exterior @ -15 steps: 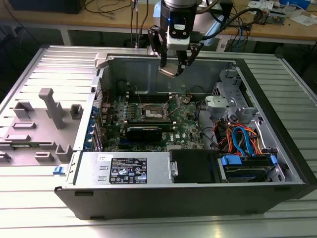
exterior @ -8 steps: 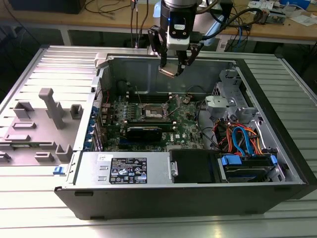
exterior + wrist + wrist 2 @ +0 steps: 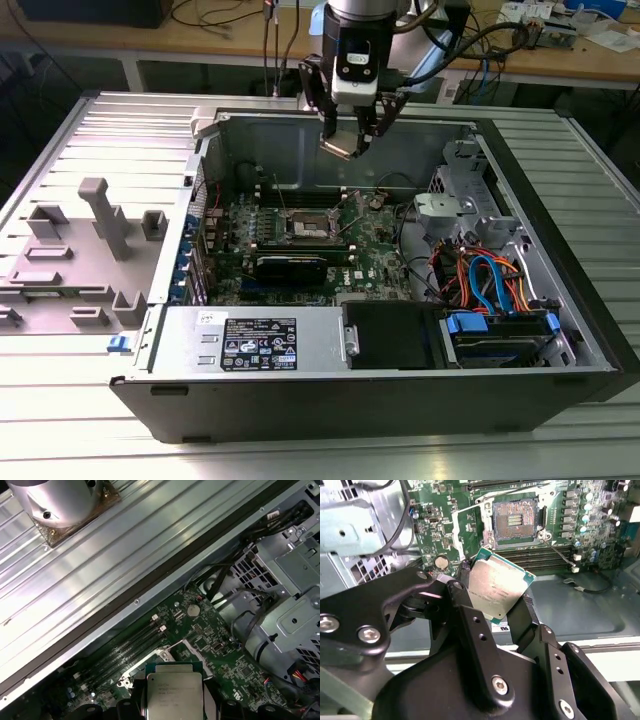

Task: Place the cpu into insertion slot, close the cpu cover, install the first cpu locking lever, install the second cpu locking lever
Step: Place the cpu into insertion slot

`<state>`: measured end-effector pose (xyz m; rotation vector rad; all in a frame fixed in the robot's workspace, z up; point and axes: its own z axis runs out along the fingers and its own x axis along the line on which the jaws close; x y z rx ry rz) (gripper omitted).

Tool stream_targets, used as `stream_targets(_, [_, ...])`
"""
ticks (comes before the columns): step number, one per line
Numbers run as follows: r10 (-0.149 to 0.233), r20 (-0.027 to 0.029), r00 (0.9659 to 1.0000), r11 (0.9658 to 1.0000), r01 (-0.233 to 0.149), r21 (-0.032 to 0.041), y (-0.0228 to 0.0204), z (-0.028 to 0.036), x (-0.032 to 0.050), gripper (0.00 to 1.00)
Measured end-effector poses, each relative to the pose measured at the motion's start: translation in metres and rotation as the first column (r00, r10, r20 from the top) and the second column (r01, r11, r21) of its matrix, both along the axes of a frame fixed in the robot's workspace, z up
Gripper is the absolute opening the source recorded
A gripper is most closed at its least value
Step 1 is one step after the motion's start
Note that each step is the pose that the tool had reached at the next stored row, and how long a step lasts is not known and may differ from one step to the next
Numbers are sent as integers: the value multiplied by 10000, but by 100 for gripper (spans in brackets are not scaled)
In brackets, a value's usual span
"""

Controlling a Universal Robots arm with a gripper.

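Note:
My gripper [image 3: 350,138] hangs above the back of the open computer case, shut on the cpu [image 3: 339,146], which it holds tilted. In both wrist views the black fingers [image 3: 466,592] clamp the silver-grey cpu [image 3: 496,591] by two opposite edges, with its green underside rim showing. The insertion slot [image 3: 308,228] lies on the green board below and in front of the gripper. Its dark square contact field [image 3: 515,519] is uncovered inside a silvery rim. Thin wire levers [image 3: 559,554] stand swung out beside it. I cannot tell the cpu cover apart from the rim. In the first wrist view the cpu [image 3: 172,692] hides most of the slot [image 3: 176,649].
Memory slots [image 3: 540,555] run beside the socket. A drive cage [image 3: 462,195] and orange and blue cables [image 3: 485,280] take up the exterior view's right side of the case, and a power supply [image 3: 255,338] lies along the front. A grey fixture plate [image 3: 85,240] lies outside on the exterior view's left.

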<state>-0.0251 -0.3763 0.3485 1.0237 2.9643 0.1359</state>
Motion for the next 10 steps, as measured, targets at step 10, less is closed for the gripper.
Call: stream_targets(10, [-1673,-234,9856,9859,1673,-45,0,-147,-2,55])
